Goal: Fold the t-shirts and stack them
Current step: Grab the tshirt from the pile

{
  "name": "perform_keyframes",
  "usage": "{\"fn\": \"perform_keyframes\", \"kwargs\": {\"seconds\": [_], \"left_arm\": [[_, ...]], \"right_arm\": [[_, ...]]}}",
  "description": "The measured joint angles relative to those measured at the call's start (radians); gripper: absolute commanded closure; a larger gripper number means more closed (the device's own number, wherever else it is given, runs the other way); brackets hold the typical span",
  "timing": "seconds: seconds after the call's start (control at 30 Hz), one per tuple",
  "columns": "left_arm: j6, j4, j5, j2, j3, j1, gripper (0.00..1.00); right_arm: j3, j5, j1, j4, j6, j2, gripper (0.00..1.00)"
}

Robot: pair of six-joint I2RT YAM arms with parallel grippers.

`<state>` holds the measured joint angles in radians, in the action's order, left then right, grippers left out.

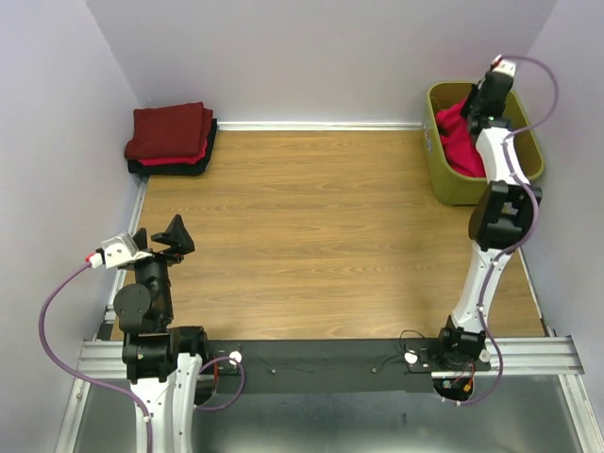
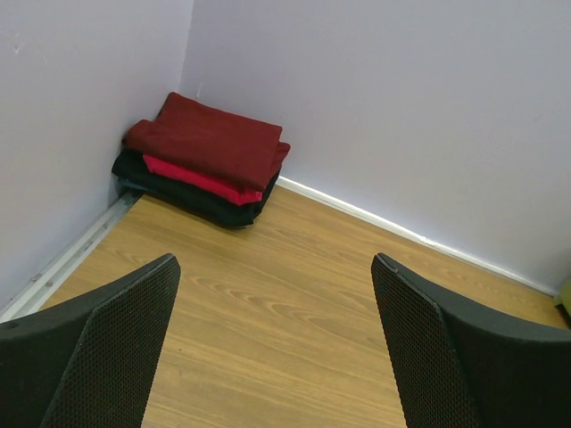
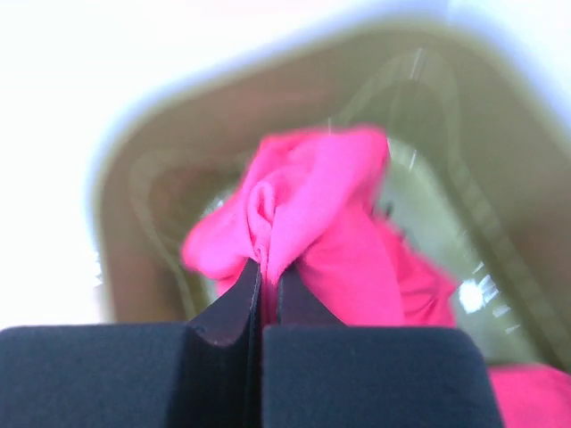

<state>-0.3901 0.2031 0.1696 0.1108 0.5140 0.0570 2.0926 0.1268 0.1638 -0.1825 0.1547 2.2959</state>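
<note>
Wood-grain tabletop (image 1: pixel 321 236) fills the cell, w/ pale lilac walls (image 1: pixel 311 57) on three sides. At the far right corner sits the olive-green basket (image 1: pixel 442 175), close to the rt wall. From its base the right arm (image 1: pixel 491 226) stretches up to the basket. By contrast the left arm (image 1: pixel 151 302) is folded back near its own base at the near left edge.

Tucked in the far left corner is the stack of folded t-shirts (image 1: pixel 170 140) — the dark maroon one (image 2: pixel 214 138) on top, the red one (image 2: pixel 201 178) under it, the black one (image 2: pixel 192 198) at the bottom, edges approx. aligned.

Inside the basket the pink-red shirt (image 3: pixel 330 205) lies bunched, part of it rising into a peak. Over the basket the right gripper (image 3: pixel 265 272) has its fingers pinched tight on a fold of that shirt — almost no gap btwn them. Above bare table the left gripper (image 2: pixel 275 263) hangs w/ jaws spread wide, nothing in them, pointing toward the stack and well apart from it.
</note>
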Motion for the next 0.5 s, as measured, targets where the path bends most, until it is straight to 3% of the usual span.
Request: {"fn": "perform_keyframes", "kwargs": {"seconds": [0.33, 0.5], "left_arm": [[0.0, -0.002, -0.007, 0.0, 0.0, 0.0, 0.05], [0.001, -0.006, -0.011, 0.0, 0.0, 0.0, 0.05]], "right_arm": [[-0.026, -0.023, 0.0, 0.021, -0.072, -0.354, 0.99], [-0.075, -0.15, 0.0, 0.019, -0.092, -0.481, 0.99]]}}
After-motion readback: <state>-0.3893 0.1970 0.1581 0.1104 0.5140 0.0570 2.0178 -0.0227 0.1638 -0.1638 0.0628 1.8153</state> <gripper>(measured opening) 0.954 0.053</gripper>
